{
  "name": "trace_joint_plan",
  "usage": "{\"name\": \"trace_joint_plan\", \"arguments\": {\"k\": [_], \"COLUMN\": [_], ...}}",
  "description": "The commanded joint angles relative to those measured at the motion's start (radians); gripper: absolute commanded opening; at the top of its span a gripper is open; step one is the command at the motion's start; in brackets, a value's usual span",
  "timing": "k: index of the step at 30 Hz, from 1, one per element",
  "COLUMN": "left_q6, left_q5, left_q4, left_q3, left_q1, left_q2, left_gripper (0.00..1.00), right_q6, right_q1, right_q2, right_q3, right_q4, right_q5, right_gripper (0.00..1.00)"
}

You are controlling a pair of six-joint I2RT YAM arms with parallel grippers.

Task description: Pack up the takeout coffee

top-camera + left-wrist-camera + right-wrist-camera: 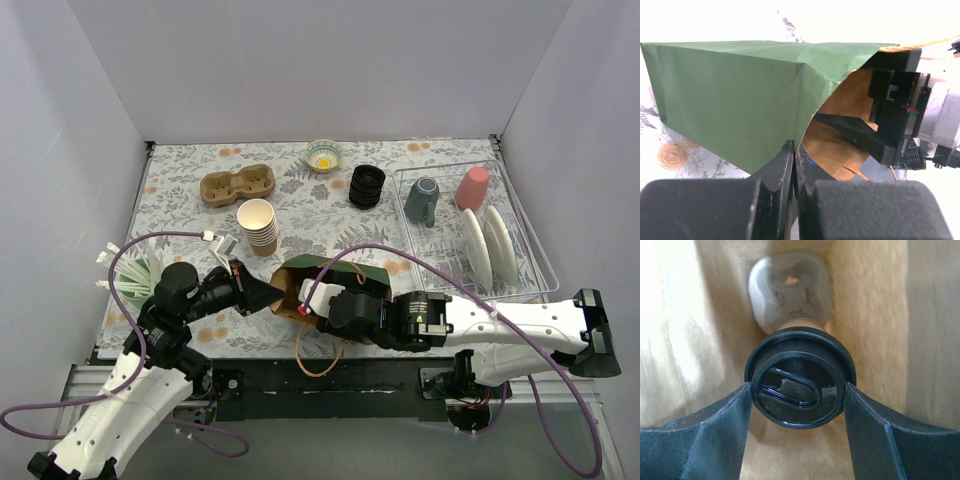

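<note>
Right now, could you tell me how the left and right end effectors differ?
The left end effector is shut, pinching the bag by its rim; the right end effector is spread wide, gripping the coffee by its black lid. The left sits outside at the bag's mouth; the right reaches inside the bag. Both are working on the same bag.

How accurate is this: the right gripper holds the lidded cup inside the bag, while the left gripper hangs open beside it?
Not open: the left wrist view shows the left gripper shut on the bag. The right gripper does hold the lidded cup inside.
</note>
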Motion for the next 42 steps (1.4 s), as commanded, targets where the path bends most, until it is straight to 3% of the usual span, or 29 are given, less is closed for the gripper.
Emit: {"name": "trace_joint_plan", "arguments": {"k": [1, 20, 27, 38, 42], "left_q6": [-0.026, -0.018, -0.015, 0.000, 0.045], "left_q5": [0.042, 0.054, 0.043, -0.027, -0.067], "left_q4": [0.037, -0.031, -0.031, 0.006, 0.027], "left_q3": [-0.035, -0.018, -0.026, -0.032, -0.029], "left_q1": [0.003, 0.003, 0.003, 0.003, 0.003], "left_q2": [-0.041, -0.072, -0.066, -0.054, -0.038], "left_gripper": [0.00, 0.00, 0.00, 0.00, 0.00], "right_q6": [-0.046, -0.033, -0.051, -0.141, -0.233], "right_q1": [-0.001, -0.100, -0.107, -0.110, -0.111], "right_q2": [0.044, 0.090, 0.105, -0.027, -0.094], "right_q3": [0.043, -0.072, -0.024, -0.056, -0.109], "right_q4": [0.098, 0.174, 0.163, 0.077, 0.140], "right_q5": [-0.029, -0.023, -0.049, -0.037, -0.040], "right_gripper": [0.39, 0.38, 0.38, 0.38, 0.37]}}
